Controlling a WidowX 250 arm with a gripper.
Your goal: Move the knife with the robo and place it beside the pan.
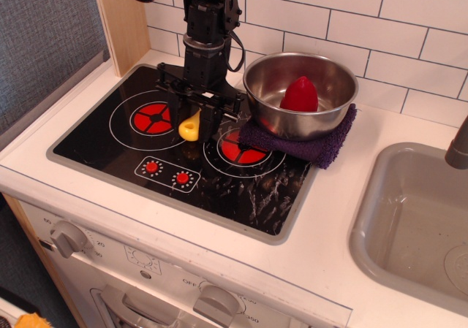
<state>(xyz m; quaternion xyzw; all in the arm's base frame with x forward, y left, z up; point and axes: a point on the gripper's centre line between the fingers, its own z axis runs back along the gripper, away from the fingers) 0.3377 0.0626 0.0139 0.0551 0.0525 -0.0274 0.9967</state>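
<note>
The black robo arm comes down from the top of the view, and its gripper [196,117] is shut on the knife [191,126]. Only the knife's yellow handle shows, sitting between the fingers over the black stovetop [110,142], between the two red burners. The white blade is hidden inside the gripper. The shiny steel pan [300,94] sits just right of the gripper on a purple cloth [322,147] and holds a red object [300,94].
A grey sink [409,218] lies at the right, with a dark faucet [458,147] at the frame edge. A wooden panel [121,21] stands left of the arm, and a white tiled wall runs behind. Stove knobs [67,237] line the front.
</note>
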